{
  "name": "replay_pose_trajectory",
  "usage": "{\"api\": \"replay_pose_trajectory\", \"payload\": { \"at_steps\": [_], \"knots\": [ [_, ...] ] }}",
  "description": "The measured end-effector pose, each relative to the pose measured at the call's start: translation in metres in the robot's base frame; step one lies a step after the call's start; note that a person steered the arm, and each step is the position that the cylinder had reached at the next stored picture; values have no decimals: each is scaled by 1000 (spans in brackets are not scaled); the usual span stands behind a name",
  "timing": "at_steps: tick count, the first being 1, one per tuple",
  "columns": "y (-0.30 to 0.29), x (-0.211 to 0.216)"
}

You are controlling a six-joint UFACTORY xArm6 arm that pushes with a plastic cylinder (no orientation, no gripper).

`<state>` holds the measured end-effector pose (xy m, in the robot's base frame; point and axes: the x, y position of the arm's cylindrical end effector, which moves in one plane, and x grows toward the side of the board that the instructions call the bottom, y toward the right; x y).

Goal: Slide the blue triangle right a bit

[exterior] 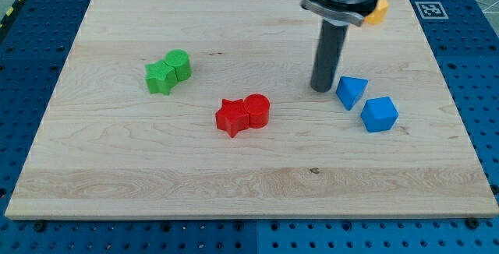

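Observation:
The blue triangle [351, 92] lies on the wooden board [156, 168] at the view's right of centre. My tip [322, 89] rests on the board just to the triangle's left, a small gap away or barely touching. A blue cube [380, 114] sits just to the lower right of the triangle, close to it.
A red star [231, 117] and a red cylinder [257, 111] touch each other near the middle. A green star [161, 76] and a green cylinder [179, 65] touch at the left. A yellow-orange block [378, 11] is partly hidden behind the arm at the top right.

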<state>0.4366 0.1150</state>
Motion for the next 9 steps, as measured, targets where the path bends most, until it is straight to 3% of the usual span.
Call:
{"api": "replay_pose_trajectory", "payload": {
  "at_steps": [2,6,9],
  "knots": [
    [41,4],
    [29,5],
    [70,-14]
  ]
}}
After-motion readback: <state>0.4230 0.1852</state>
